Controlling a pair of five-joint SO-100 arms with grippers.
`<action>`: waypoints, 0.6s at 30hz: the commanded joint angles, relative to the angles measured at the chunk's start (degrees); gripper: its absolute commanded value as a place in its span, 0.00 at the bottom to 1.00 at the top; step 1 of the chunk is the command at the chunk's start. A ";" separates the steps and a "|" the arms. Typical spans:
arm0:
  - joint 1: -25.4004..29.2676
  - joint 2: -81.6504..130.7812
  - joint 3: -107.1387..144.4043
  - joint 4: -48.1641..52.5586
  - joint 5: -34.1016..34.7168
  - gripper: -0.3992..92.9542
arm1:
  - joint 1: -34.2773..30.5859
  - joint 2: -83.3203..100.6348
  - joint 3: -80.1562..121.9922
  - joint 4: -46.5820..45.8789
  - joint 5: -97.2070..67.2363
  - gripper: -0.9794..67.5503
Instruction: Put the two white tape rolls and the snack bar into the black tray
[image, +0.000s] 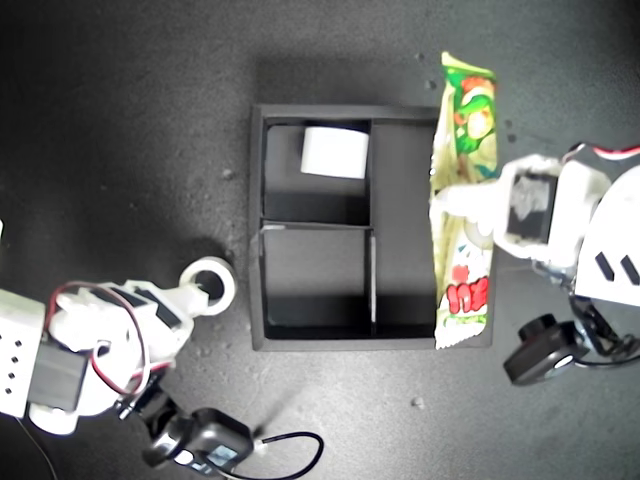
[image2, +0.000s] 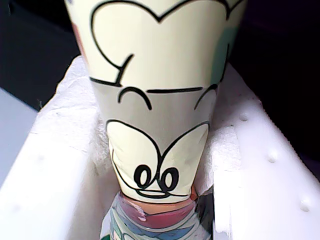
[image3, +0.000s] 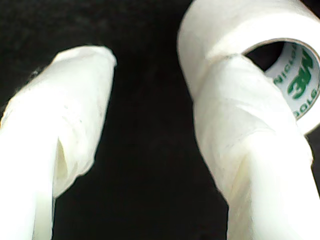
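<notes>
The snack bar (image: 465, 290) lies lengthwise along the black tray's (image: 256, 300) side at the exterior view's right, partly over the rim, its green end sticking out past the far wall. My first gripper (image: 468, 204) is shut on the snack bar (image2: 155, 100), whose wrapper fills the gap between the white fingers (image2: 60, 165). One white tape roll (image: 335, 152) sits in a small compartment. The other tape roll (image: 208, 285) lies on the table at the exterior view's left of the tray. My second gripper (image3: 155, 75) is open, one fingertip (image3: 235, 100) against that roll (image3: 240, 35).
A dark matte table surface surrounds the tray. A black cable loop (image: 290, 450) and a black camera module (image: 205, 440) lie near the exterior view's lower edge. Another black module (image: 545, 350) hangs beside the first arm. The second small compartment (image: 315, 275) holds nothing.
</notes>
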 joint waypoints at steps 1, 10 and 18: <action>-1.23 3.69 -0.44 -0.62 1.58 0.13 | -0.70 -1.05 -0.26 0.00 -1.41 0.01; -2.29 2.11 -1.58 -0.70 2.99 0.13 | -0.70 -5.19 -0.44 0.26 -1.14 0.01; -3.34 -8.17 -5.98 -2.29 3.34 0.14 | -0.18 -5.80 -1.32 -2.64 -0.44 0.01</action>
